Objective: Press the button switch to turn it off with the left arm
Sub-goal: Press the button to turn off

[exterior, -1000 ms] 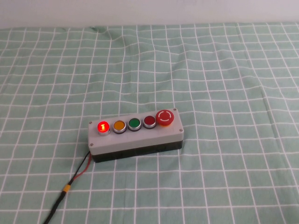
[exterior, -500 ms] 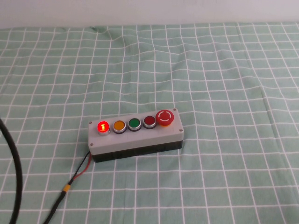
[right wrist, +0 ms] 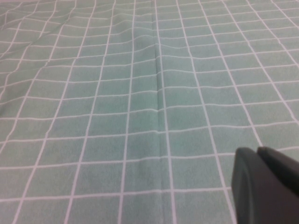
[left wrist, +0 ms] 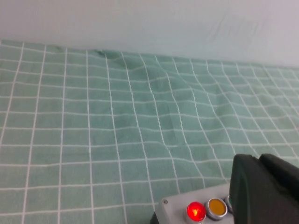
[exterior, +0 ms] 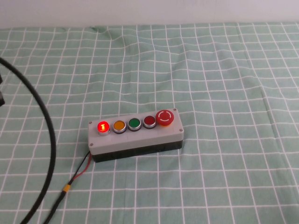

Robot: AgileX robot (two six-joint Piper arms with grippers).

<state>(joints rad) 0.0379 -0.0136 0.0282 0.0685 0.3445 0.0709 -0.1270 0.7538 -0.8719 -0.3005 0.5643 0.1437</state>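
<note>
**A:** What do you have at the left edge of the high view?

**B:** You have the left arm's thick looping black cable (exterior: 46,140) curving from the upper left down to the bottom edge. Half a second ago it only grazed the lower left corner, and a second ago it wasn't in view.

**A:** And the left gripper?

**B:** In the left wrist view, the matte-black left gripper (left wrist: 264,191) fills the lower right corner, high above the table; you cannot tell how far its fingers are spread.

**A:** Where's your target?

**B:** The small round bright-red lit button switch (exterior: 103,126) sits leftmost on the grey plastic button box (exterior: 135,137), centre frame, on the green checked tablecloth (exterior: 210,70), glowing as before.

**A:** The right gripper?

**B:** The black right gripper (right wrist: 266,186) hangs over bare cloth; its spread is unclear too.
</note>
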